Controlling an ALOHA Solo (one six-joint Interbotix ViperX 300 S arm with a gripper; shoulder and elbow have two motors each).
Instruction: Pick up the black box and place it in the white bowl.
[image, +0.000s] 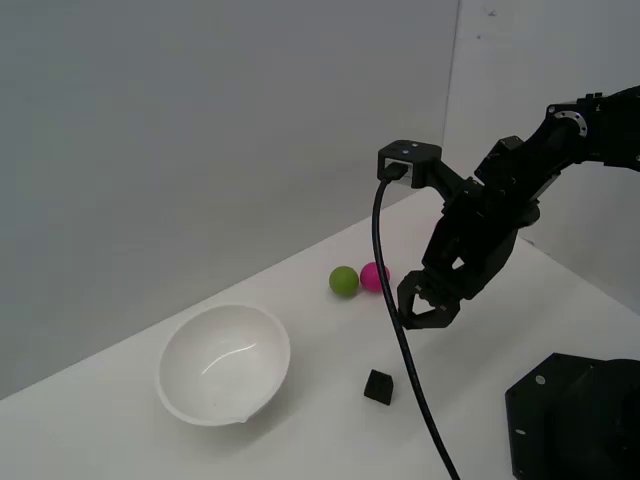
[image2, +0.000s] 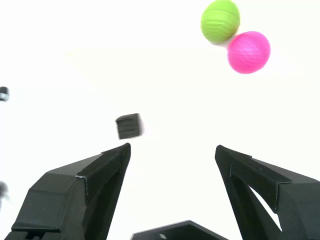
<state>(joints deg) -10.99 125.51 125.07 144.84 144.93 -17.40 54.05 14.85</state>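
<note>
The black box (image: 378, 386) is a tiny matte black cube on the white table, a short way to the exterior view's right of the white bowl (image: 224, 362). My gripper (image: 424, 311) hangs above the table, up and to the exterior view's right of the box, open and empty. In the wrist view the box (image2: 129, 125) lies on the table just beyond one of my open fingers (image2: 107, 165), apart from it. The bowl is upright and looks empty; it is out of the wrist view.
A green ball (image: 344, 281) and a pink ball (image: 374, 276) touch each other on the table behind the gripper; both show in the wrist view, green (image2: 220, 20) and pink (image2: 248, 52). A black cable (image: 400, 340) hangs from the wrist. The black robot base (image: 575, 415) stands at the exterior view's lower right.
</note>
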